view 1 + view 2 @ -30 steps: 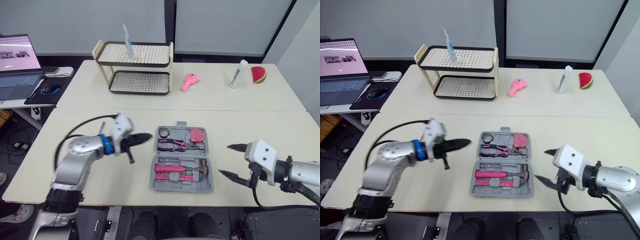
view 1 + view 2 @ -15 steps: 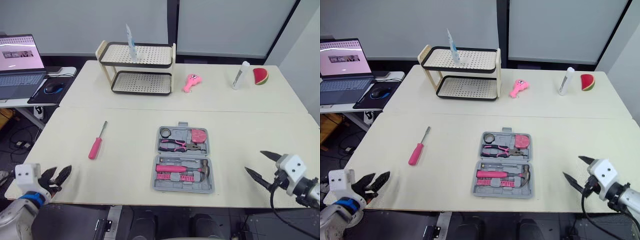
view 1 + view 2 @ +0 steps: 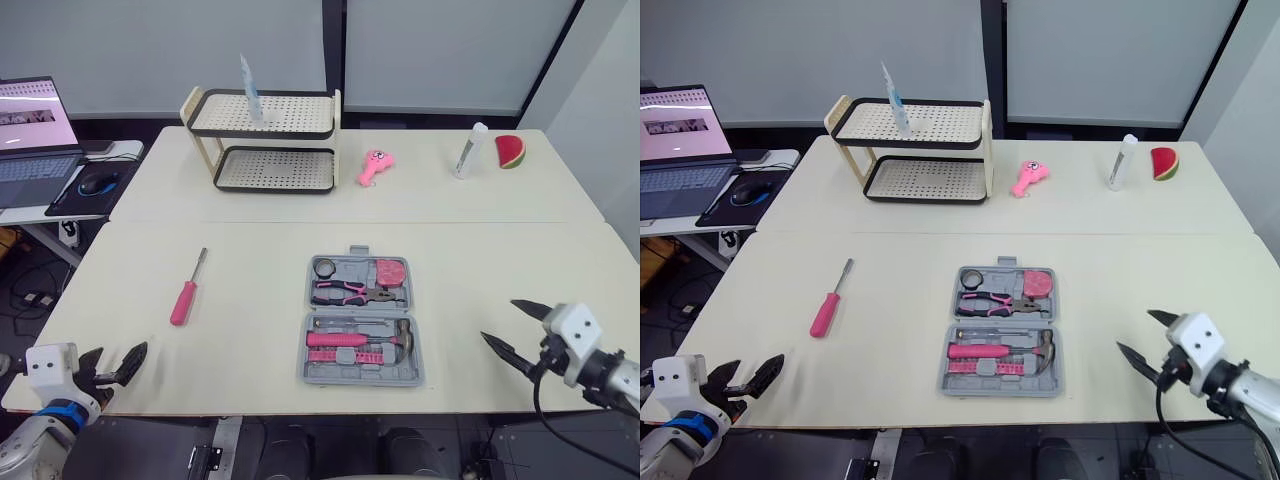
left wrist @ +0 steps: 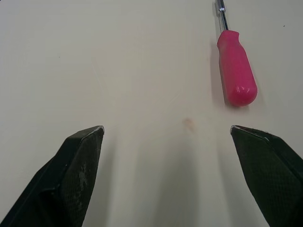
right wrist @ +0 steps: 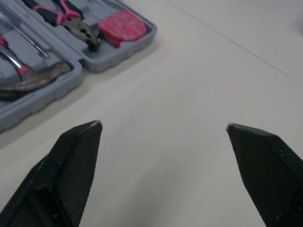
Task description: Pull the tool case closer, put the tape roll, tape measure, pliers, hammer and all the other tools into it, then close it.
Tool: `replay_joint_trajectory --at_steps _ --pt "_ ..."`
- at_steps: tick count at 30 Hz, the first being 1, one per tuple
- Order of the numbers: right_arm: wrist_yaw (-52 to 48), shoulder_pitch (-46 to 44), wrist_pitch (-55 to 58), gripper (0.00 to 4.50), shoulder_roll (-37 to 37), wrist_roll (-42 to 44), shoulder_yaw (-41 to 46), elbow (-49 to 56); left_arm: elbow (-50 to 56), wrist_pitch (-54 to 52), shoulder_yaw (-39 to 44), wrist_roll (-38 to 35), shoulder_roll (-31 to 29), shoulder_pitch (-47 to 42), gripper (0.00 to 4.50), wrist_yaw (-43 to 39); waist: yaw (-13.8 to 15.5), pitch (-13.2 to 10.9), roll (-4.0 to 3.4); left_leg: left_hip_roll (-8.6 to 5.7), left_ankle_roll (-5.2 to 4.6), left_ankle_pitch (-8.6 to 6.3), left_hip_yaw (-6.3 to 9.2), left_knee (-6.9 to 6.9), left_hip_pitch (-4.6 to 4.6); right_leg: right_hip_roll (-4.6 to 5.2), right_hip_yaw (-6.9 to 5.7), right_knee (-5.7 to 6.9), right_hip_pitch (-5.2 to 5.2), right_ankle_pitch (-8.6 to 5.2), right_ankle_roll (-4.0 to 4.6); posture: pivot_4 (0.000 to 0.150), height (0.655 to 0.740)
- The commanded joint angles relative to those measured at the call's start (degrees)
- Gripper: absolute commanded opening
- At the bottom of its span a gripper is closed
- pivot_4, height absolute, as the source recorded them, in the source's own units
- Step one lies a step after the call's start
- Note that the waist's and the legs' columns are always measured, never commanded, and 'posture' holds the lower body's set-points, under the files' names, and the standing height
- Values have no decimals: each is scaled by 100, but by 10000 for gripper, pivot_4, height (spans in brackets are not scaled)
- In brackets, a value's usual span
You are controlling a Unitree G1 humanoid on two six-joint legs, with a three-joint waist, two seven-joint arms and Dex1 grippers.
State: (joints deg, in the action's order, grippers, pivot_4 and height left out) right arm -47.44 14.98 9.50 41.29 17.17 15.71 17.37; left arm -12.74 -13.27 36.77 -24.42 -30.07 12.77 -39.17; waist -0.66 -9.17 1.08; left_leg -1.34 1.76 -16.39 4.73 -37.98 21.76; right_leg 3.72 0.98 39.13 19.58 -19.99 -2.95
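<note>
The grey tool case [image 3: 361, 320] lies open in the middle of the near table. In it are the tape roll [image 3: 325, 267], pink tape measure [image 3: 390, 271], pliers [image 3: 350, 292] and hammer [image 3: 395, 335]. A pink-handled screwdriver [image 3: 184, 295] lies on the table, well left of the case. My left gripper [image 3: 120, 352] hangs open at the front left corner, and the screwdriver [image 4: 235, 78] lies ahead of its fingers [image 4: 75, 165]. My right gripper [image 3: 498, 320] stands open and empty, right of the case [image 5: 47, 90].
On the far table stand a two-tier rack [image 3: 262, 140], a pink toy [image 3: 375, 166], a white tube [image 3: 466, 150] and a watermelon slice [image 3: 510, 151]. A laptop [image 3: 25, 120] and mouse [image 3: 97, 184] sit on a side desk at the far left.
My left arm drew back from beside the case to the front left corner and its jaws opened, uncovering the screwdriver. My right gripper pulled back toward the front right edge. The camera shifted slightly.
</note>
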Motion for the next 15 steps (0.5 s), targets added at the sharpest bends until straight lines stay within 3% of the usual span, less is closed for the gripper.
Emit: replay_joint_trajectory --at_steps 1,6,15 --pt "-219 -546 596 45000 238 396 -373 729 89 36 63 -101 -143 36 44514 -33 -9 1 -1 0 0 0 0 0 1 0 0 -1 0 0 0 1500 7356" --pt "-630 -2113 1754 45000 549 918 -1263 1226 441 -148 90 -215 -246 226 44514 -96 -84 0 -2 1 0 0 5 1 3 2 -1 -4 3 0 0 1500 7356" --pt "-1032 -2842 2057 45000 679 922 -1851 1088 1870 -1372 -131 -662 -479 134 44514 303 14 4 12 -11 1 -1 26 1 20 22 -10 -17 5 0 0 1500 7356"
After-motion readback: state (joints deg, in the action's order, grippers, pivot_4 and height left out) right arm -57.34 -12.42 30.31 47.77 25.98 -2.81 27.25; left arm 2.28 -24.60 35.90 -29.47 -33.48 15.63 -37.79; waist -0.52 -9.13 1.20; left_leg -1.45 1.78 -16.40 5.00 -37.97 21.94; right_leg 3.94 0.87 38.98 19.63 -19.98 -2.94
